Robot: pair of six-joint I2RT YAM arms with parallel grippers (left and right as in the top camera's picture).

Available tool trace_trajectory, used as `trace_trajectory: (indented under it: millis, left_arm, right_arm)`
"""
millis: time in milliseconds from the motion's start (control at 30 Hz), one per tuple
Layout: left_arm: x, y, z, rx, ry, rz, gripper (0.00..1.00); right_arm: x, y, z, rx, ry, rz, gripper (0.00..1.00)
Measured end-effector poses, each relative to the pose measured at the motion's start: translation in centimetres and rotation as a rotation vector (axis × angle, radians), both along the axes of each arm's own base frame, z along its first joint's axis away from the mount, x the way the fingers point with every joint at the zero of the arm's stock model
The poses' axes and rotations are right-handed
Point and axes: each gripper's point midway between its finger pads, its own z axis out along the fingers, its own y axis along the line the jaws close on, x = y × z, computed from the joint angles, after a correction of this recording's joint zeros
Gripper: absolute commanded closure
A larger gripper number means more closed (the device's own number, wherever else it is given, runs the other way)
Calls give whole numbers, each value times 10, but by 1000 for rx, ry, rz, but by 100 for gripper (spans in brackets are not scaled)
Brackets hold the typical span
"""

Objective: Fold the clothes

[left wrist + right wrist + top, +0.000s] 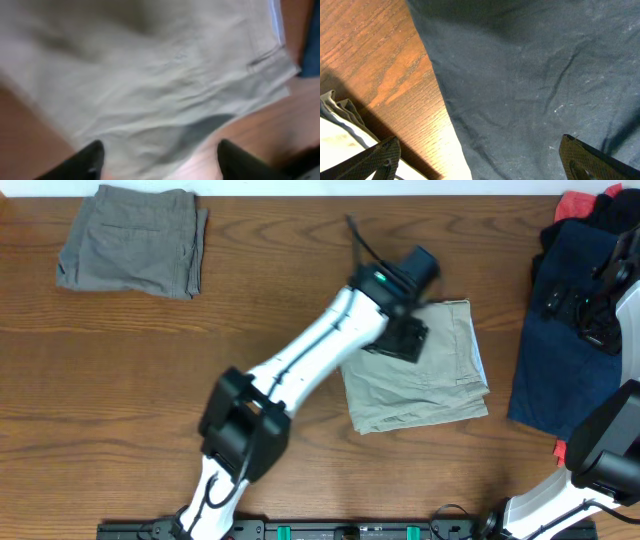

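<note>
Blurred khaki shorts, partly cropped

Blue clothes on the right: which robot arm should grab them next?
Probably right. The right gripper hangs open over the blue clothes; the left gripper is over the tan shorts.

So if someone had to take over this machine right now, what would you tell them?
The left end effector is open and holds nothing, close above the khaki garment.
The right end effector is open and holds nothing, above the navy garment.
Done, by the look of it: the gray garment lies folded at the far left of the table, and the khaki garment lies folded near the middle.
Left: the navy garment is not yet folded at the right edge, and a red garment waits behind it.
</note>
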Motion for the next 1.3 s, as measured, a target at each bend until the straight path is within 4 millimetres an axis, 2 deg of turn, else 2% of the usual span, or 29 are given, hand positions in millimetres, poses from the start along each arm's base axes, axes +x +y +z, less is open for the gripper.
trace_trajectory:
  millis: [67, 167, 233, 267, 367, 433, 533, 633, 867, 1000, 1033, 1067, 1100, 1167, 1200, 1300]
  left_arm:
    - [9, 21, 1, 19, 21, 41, 20]
    - [23, 32, -1, 0, 26, 77, 24]
    - [27, 29, -2, -28, 22, 81, 37]
    - [28, 24, -3, -48, 16, 69, 51]
    - [24, 8, -7, -83, 4, 42, 78]
    - [20, -3, -13, -103, -2, 18, 91]
    - [12, -14, -24, -109, -1, -5, 93]
    - [3, -10, -38, -82, 29, -3, 93]
    - [13, 7, -46, -60, 53, 64, 93]
    - [10, 36, -52, 39, 90, 105, 93]
    - [9, 47, -53, 73, 102, 121, 83]
    - [10, 61, -55, 106, 118, 142, 55]
    - [12, 72, -55, 127, 131, 160, 35]
    - [18, 97, -56, 161, 159, 221, 7]
    - [22, 114, -56, 177, 180, 259, 2]
    - [36, 158, -55, 191, 223, 365, 2]
  right_arm:
    - [0, 0, 0, 0, 0, 0, 1]
    - [0, 0, 0, 0, 0, 0, 1]
    - [0, 0, 0, 0, 0, 0, 1]
    - [0, 0, 0, 0, 0, 0, 1]
    - [0, 0, 0, 0, 0, 0, 1]
    - [0, 0, 0, 0, 0, 0, 1]
    - [0, 0, 0, 0, 0, 0, 1]
    - [0, 0, 0, 0, 0, 0, 1]
    - [0, 0, 0, 0, 0, 0, 1]
    - [0, 0, 0, 0, 0, 0, 1]
    - [0, 0, 0, 0, 0, 0, 1]
    - [0, 0, 0, 0, 0, 0, 1]
    - [0, 0, 0, 0, 0, 0, 1]
    - [0, 0, 0, 0, 0, 0, 1]
    - [0, 0, 0, 0, 0, 0, 1]
    - [0, 0, 0, 0, 0, 0, 1]
